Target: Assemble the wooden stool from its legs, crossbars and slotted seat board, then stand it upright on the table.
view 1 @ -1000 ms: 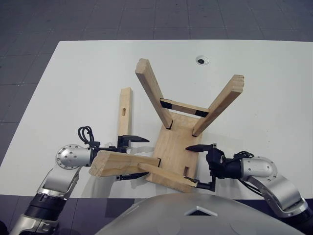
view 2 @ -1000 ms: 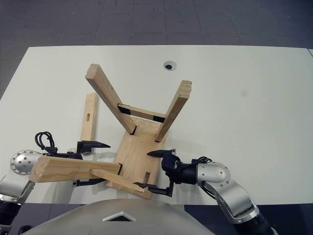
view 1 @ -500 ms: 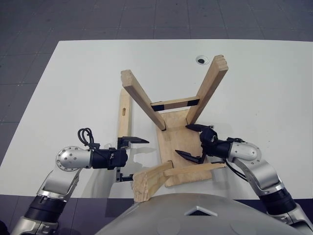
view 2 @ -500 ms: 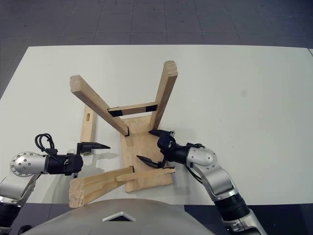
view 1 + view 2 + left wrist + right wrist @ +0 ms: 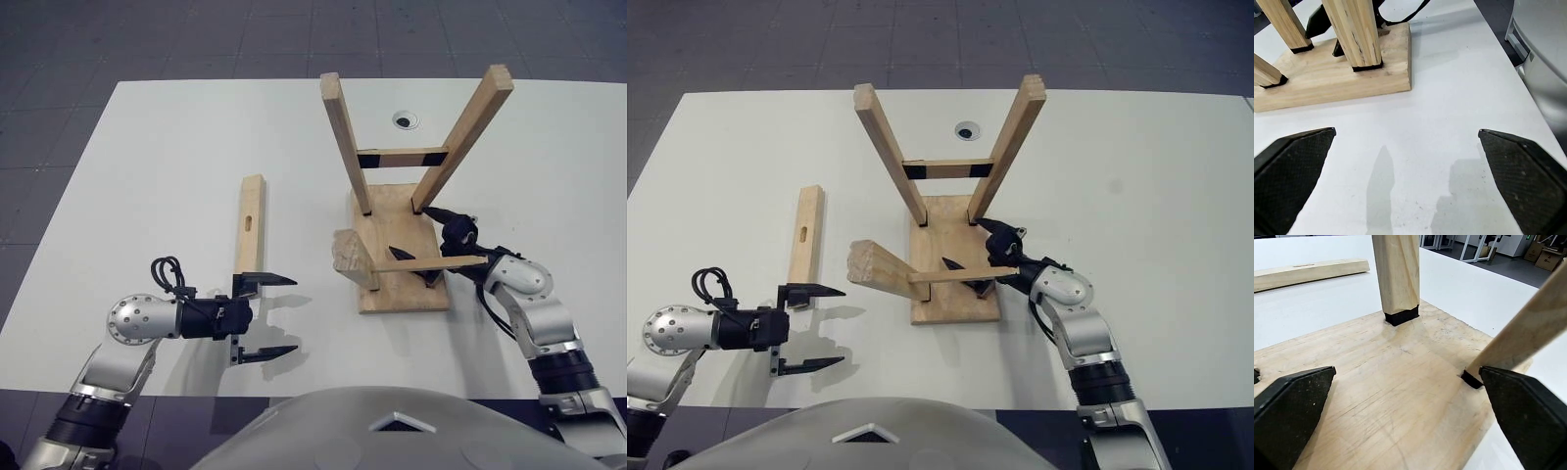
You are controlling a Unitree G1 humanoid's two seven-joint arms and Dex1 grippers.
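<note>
The part-built stool lies seat-down: the slotted seat board [image 5: 402, 284] rests on the table with two legs [image 5: 345, 137] rising from its far slots, joined by a crossbar [image 5: 402, 156]. A third leg [image 5: 351, 260] leans out over the board's left edge with a thin crossbar [image 5: 426, 262] attached. My right gripper [image 5: 967, 245] is open over the board, by that crossbar; the right wrist view shows its fingers [image 5: 1293, 401] spread above the board [image 5: 1400, 382]. A loose slotted leg [image 5: 250, 223] lies to the left. My left gripper [image 5: 266, 315] hovers open and empty near the front edge.
A round grommet hole [image 5: 405, 119] sits in the white table [image 5: 167, 166] behind the stool. The table's front edge runs just on the near side of my left gripper. Bare tabletop lies to the left and right of the stool.
The stool has swung round and moved away to the right, with its two legs now pointing to the far side. My right gripper went with it. The left gripper, holding nothing, stayed in place.
</note>
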